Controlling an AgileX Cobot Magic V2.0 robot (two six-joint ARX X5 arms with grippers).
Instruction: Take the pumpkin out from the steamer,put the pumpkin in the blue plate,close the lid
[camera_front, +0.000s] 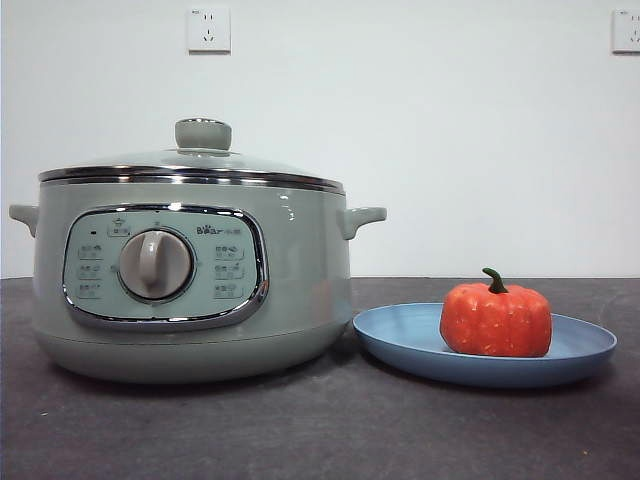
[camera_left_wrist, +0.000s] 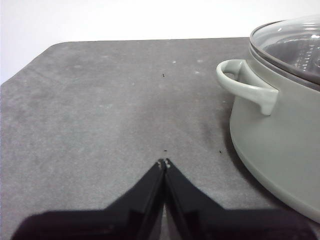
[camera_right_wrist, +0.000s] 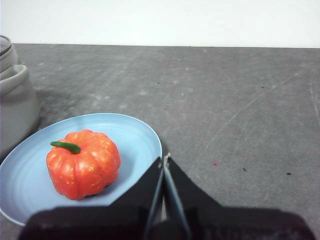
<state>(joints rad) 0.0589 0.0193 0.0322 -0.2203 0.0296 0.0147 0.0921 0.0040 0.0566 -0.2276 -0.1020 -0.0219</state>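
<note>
Sitting upright on the blue plate (camera_front: 484, 355), the pumpkin (camera_front: 495, 320) is already out of the steamer (camera_front: 195, 275) — and the glass lid (camera_front: 190, 165) rests squarely on the pot's chrome rim, its pale green knob on top. Judged from how things lie, every step of the task looks done, so what is left is probably only for the arms to stay clear.

The plate lies to the right of the steamer on the dark table (camera_front: 300, 430), its left rim just beside the pot's base; whether the two touch cannot be told. The pumpkin stands right of the plate's centre in the front view, its curved green stem pointing up and slightly left.

Neither gripper holds anything. The left gripper (camera_left_wrist: 164, 163) hangs over bare table with its jaws pressed together at the tips, and the steamer's side handle (camera_left_wrist: 245, 90) and lid edge show off to one side of it, apart from it. The right gripper (camera_right_wrist: 164, 159) likewise has its jaws drawn together, empty, well short of the plate (camera_right_wrist: 135, 135); the pumpkin (camera_right_wrist: 83, 163) lies ahead and to its left, well away from it, not touched.

The deciding relation is that the right arm is nearer to the pumpkin and plate, the left arm nearer to the steamer and lid — should the lid need a nudge, the left would be the one placed for it. The right gripper is well clear of the plate's rim.
</note>
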